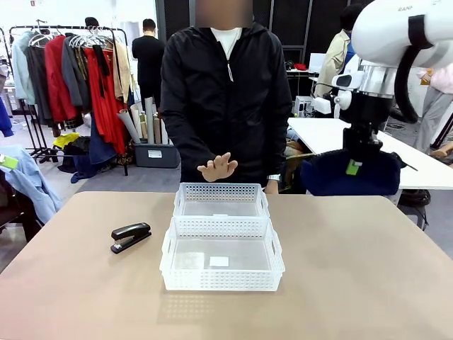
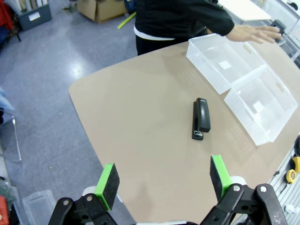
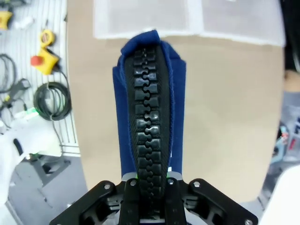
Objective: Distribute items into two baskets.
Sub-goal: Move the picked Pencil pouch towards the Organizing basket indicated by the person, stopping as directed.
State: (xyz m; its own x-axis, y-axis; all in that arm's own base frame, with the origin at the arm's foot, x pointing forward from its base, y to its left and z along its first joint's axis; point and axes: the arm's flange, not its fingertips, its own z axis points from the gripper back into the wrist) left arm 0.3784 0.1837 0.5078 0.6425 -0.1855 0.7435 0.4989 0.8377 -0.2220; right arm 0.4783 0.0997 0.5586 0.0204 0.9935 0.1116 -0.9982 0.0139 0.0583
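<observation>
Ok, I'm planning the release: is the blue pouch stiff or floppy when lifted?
Probably floppy: the pouch sags either side of the right claw, which is shut on its zipper. It is likely light, since one narrow pinch carries it clear of the table. Its soft fabric should slump, not roll, when set down.

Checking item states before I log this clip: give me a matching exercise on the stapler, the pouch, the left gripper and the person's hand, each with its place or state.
1 stapler
2 pouch
3 left gripper
4 person's hand

A clamped in the right gripper, in the air
B open, holding nothing
C lying on the table, left of the near basket
D held up behind the far basket

Pairs: 1-C, 2-A, 3-B, 4-D
</observation>
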